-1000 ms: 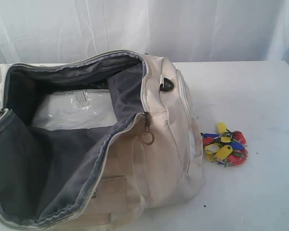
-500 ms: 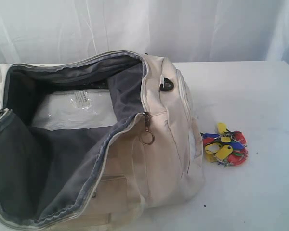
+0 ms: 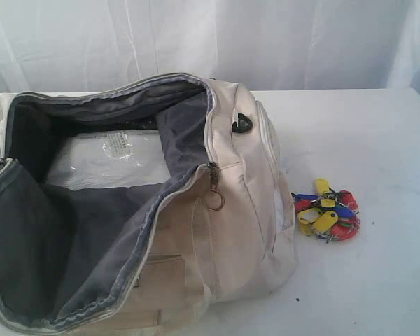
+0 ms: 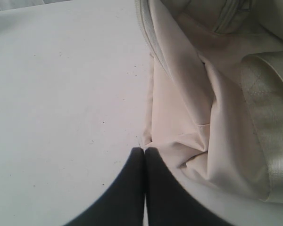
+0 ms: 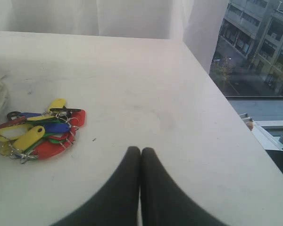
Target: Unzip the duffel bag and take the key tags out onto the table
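Bag (image 3: 231, 231) gaping, soft, floppy. Tags (image 3: 327, 217) on worktop (image 3: 378, 140): light, loose, probably slippery plastic; pinch at rings. Both jaws closed tight, empty.

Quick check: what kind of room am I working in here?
Likely an upper-floor lab or test room: a plain white table, a white curtain behind it, and a window looking down on neighbouring buildings.

Light: bright, soft, even daylight.
Shadows: faint on the wide plain white surface (image 3: 385, 140).
Focus: exterior view slightly soft; wrist views' near foreground blurred.
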Motion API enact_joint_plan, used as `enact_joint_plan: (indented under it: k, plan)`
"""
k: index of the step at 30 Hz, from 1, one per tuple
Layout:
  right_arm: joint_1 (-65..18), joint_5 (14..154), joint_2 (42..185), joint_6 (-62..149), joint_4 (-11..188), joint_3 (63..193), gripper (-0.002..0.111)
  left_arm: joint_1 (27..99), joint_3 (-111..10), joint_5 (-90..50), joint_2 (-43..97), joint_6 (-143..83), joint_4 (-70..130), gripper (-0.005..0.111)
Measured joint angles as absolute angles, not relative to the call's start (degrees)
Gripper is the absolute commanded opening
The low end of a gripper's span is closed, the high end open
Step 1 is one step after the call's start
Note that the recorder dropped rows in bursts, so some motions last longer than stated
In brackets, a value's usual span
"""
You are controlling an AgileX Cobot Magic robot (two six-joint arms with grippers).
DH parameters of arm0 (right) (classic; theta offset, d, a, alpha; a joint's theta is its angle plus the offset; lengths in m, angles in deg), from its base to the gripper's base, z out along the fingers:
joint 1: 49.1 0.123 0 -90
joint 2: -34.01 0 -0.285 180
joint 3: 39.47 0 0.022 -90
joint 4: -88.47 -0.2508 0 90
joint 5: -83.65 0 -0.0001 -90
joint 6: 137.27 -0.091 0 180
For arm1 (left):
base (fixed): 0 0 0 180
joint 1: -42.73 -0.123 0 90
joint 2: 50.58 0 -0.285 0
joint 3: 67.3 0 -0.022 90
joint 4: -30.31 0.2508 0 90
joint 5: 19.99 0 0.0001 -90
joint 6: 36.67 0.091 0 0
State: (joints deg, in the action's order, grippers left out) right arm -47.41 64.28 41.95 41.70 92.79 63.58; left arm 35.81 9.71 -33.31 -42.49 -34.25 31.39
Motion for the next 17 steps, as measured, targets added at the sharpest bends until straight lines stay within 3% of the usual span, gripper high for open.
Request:
enact_joint_plan:
  k: [17]
  plan:
    - [-47.4,64.3,42.0,41.7,92.8,63.6,0.0,36.2,9.7,-33.3,-42.5,-34.3,31.0,0.0]
